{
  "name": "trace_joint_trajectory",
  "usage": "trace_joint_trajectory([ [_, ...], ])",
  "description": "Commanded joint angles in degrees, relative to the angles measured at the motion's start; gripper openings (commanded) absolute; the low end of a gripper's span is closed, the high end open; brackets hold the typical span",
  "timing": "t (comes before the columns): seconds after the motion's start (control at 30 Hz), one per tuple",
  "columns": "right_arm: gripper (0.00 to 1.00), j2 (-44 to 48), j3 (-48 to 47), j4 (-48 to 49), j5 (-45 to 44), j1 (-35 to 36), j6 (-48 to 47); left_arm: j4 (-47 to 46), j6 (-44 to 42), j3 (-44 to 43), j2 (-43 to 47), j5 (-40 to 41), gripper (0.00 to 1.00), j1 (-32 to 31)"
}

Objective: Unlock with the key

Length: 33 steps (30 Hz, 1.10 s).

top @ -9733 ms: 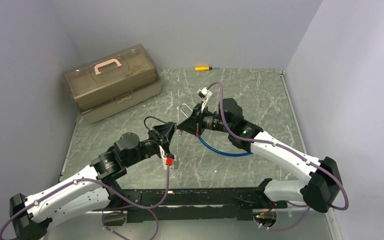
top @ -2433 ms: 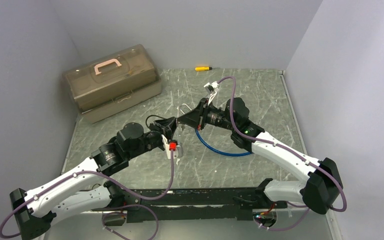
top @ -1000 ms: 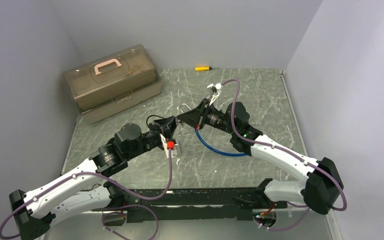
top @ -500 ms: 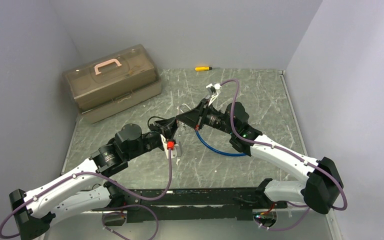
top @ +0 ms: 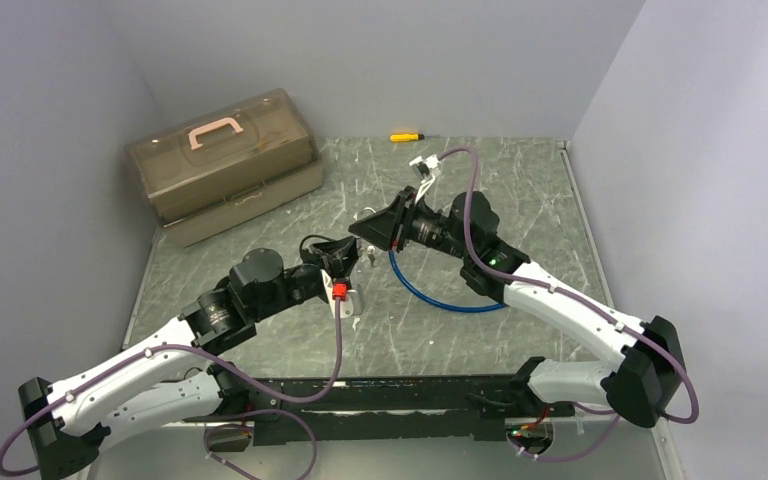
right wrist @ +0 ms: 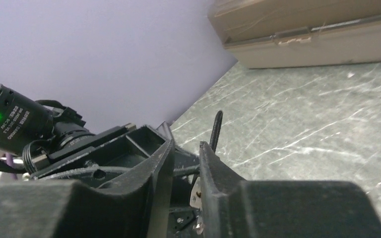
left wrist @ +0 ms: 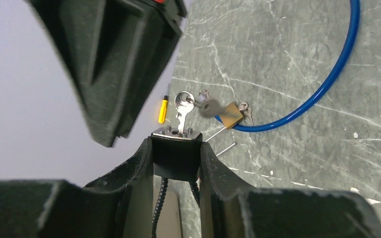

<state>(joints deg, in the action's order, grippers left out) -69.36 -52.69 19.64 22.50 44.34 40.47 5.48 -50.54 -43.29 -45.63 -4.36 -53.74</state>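
Left wrist view: the left jaws clamp a black lock (left wrist: 176, 151) by its sides, its silver face turned away from them. A silver key (left wrist: 182, 105) stands in that face, just beyond the fingertips. The right jaws hang close beside the key without touching it, parted by a narrow gap with nothing between. Beyond the key a blue cable (left wrist: 327, 84) loops on the desk (left wrist: 302, 163).
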Motion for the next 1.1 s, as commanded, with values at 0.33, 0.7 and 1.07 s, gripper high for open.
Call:
trace_joint_trajectory([
  [0.33, 0.59, 10.7, -5.8, -16.4, 1.1, -9.4, -8.2, -2.9, 1.9, -0.7, 0.5, -0.9, 0.0, -0.2],
  [0.7, 0.61, 9.1, -1.1, -16.6, 16.3, -10.1, -5.3, -3.5, 1.1, -0.7, 0.8, -0.9, 0.0, 0.0],
  [1.07, 0.47, 5.4, -1.0, -12.4, 20.9, -10.0, -2.0, -3.9, 0.5, -0.6, 1.1, -1.1, 0.0, 0.2],
])
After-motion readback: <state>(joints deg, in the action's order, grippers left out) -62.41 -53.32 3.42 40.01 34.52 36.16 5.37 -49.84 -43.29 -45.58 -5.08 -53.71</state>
